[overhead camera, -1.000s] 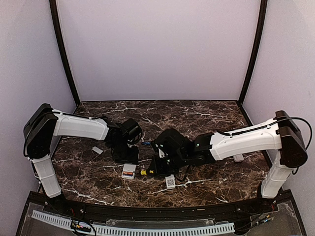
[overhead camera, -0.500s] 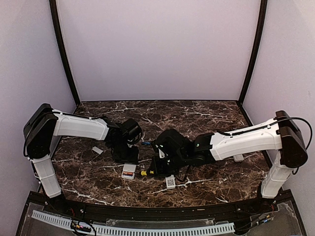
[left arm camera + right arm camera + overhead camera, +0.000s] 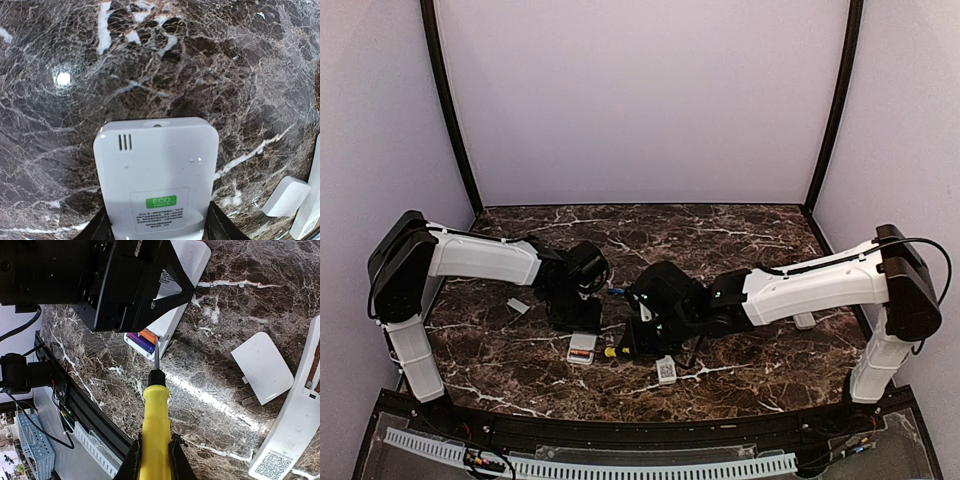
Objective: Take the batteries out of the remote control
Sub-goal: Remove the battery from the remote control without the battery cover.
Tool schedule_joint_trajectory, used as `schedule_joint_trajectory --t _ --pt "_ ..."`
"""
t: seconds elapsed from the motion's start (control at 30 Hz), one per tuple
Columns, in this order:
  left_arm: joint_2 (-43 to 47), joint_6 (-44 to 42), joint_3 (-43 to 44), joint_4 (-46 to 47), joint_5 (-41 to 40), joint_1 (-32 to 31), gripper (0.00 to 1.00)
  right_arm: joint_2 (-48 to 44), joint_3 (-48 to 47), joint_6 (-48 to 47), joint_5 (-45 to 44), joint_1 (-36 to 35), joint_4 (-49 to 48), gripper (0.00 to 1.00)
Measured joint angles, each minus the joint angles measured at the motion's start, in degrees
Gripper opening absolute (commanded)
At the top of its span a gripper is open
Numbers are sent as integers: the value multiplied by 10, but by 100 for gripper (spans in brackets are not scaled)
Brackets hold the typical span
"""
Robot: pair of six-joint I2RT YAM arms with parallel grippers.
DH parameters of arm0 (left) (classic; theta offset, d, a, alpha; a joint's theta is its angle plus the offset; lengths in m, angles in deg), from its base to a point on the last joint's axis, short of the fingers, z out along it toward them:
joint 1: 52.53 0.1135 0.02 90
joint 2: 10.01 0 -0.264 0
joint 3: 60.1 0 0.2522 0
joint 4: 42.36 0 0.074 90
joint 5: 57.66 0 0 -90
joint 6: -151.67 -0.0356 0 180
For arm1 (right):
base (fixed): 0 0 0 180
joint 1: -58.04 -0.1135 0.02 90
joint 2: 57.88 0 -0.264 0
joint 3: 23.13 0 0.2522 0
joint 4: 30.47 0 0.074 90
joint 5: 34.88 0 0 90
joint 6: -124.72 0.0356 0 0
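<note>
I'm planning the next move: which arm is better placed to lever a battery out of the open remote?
Right: the right gripper holds the yellow-handled screwdriver, tip close beside the batteries in the open bay. The left gripper is busy clamping the remote.

Table (image 3: 740,240): dark brown marble top, white veins, glossy; spreads below and ahead of left gripper (image 3: 157,232).
Round bright glare (image 3: 62,78) on marble, ahead and left of its jaws.
Back wall (image 3: 640,100): plain pale lilac, well beyond jaws.
Side walls (image 3: 370,120): same tint.
Black corner posts (image 3: 445,110) flank back wall.
Black rail (image 3: 720,425), white slotted duct (image 3: 620,468): table's near edge, behind jaws.
</note>
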Motion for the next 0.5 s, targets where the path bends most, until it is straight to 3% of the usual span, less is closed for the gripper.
schedule_joint_trajectory --t 0.5 --pt "0 0 0 0 0 0 28 9 -12 0 7 2 10 0"
